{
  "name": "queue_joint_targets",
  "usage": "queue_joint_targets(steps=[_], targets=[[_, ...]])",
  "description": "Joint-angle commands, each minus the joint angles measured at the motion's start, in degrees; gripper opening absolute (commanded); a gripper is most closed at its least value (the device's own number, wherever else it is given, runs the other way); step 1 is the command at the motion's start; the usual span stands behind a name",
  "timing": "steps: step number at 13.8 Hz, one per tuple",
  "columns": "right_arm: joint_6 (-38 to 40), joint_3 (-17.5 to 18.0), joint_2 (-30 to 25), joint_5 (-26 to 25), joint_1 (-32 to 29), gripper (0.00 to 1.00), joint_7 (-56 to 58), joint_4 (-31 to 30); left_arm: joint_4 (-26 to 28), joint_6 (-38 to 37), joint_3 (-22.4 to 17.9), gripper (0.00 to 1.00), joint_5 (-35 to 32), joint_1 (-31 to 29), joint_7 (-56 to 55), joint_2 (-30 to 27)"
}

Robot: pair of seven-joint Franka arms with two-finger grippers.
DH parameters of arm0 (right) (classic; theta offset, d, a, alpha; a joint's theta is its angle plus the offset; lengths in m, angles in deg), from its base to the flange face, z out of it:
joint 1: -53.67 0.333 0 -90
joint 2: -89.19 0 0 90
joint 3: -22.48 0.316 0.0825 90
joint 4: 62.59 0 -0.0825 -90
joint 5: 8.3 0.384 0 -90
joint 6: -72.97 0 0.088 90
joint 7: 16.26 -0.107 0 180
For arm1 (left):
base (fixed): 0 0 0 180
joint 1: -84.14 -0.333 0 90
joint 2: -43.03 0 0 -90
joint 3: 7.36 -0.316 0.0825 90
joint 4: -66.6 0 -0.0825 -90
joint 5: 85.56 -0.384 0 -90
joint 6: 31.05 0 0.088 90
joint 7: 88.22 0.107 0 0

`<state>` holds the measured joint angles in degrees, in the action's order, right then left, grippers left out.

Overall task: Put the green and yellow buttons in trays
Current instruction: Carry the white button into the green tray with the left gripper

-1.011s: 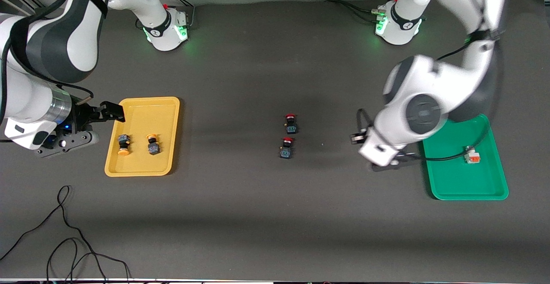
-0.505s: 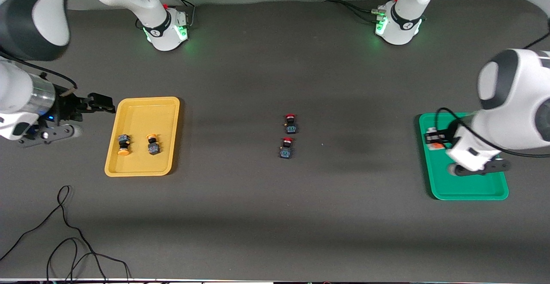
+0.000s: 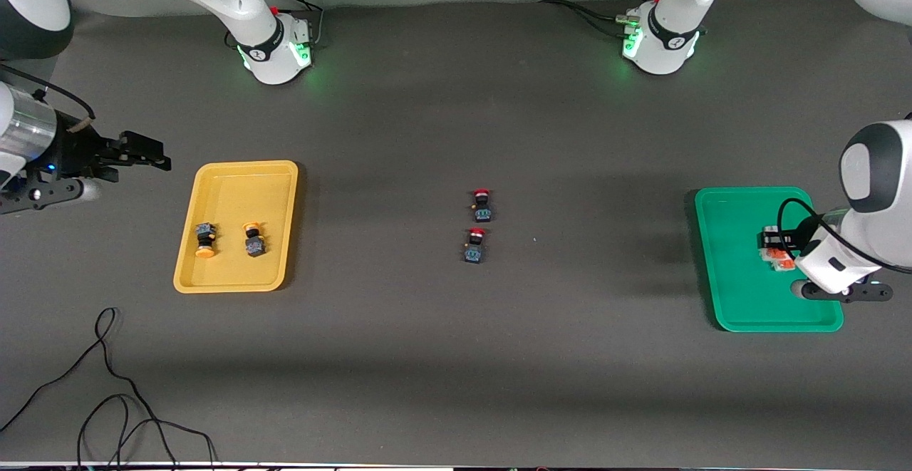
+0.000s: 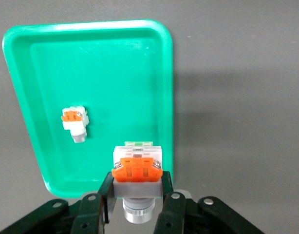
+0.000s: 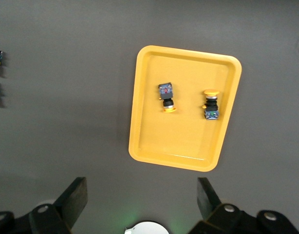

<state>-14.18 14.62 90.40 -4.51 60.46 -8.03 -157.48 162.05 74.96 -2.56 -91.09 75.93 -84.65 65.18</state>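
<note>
Both yellow-capped buttons (image 3: 226, 239) lie in the yellow tray (image 3: 278, 172), so that half looks done. One white button (image 4: 74, 122) already rests in the green tray (image 4: 91, 34), and my left gripper (image 4: 135, 197) hangs over that tray's edge, fingers (image 4: 106, 191) clamped on the second white button (image 4: 137, 168). Letting it down is the last job, I'd say. My right gripper (image 5: 140, 197) waits beside the yellow tray, fingers spread wide, carrying nothing. Two red-capped switches (image 3: 479, 225) sit mid-counter, untouched.
</note>
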Motion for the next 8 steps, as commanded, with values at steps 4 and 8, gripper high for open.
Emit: queue_joint_targets(steps=[4, 8], targets=[[-1.44, 2.06, -2.0, -4.05, -2.66, 1.0, -1.72, -1.0, 16.06, 20.61, 0.74, 0.0, -1.24, -4.17, 5.74, -1.06], [-1.44, 2.76, -1.48, -5.64, -3.36, 1.0, -5.59, 0.23, 19.41, 27.57, 0.65, 0.0, -1.33, -4.61, 6.09, 1.48]])
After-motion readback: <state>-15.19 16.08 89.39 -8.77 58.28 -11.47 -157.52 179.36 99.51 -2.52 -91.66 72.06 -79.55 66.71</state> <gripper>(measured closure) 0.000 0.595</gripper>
